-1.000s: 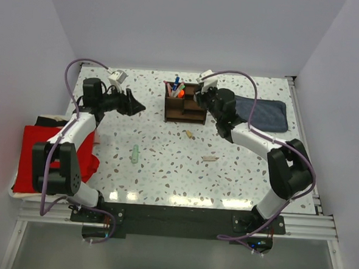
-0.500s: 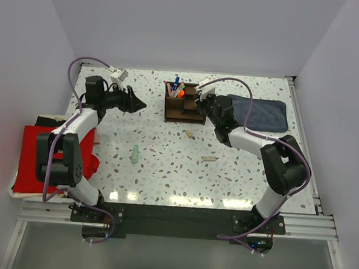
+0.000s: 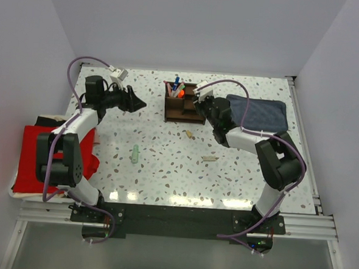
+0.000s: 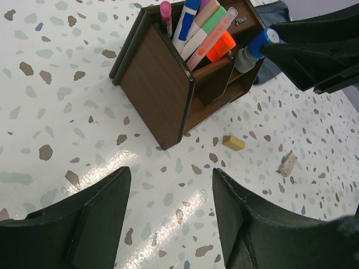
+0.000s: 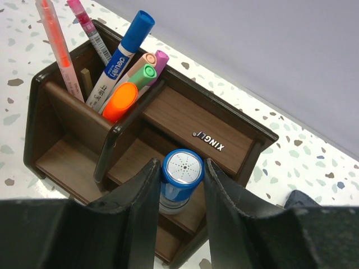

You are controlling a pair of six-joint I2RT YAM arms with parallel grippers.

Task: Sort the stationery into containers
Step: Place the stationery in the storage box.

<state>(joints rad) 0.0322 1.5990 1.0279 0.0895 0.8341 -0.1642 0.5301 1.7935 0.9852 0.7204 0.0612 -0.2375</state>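
Right hand (image 5: 180, 168) — blue cylinder (image 5: 182, 175)

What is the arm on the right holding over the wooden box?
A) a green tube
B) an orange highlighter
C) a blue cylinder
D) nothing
C: the right gripper is shut on the blue cylinder, just above the wooden organizer.

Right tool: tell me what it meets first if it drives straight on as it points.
Likely the wooden organizer: the right tool, shut on the blue cylinder, points into its low shelves, so the cylinder's base would touch there first. Depth unclear.
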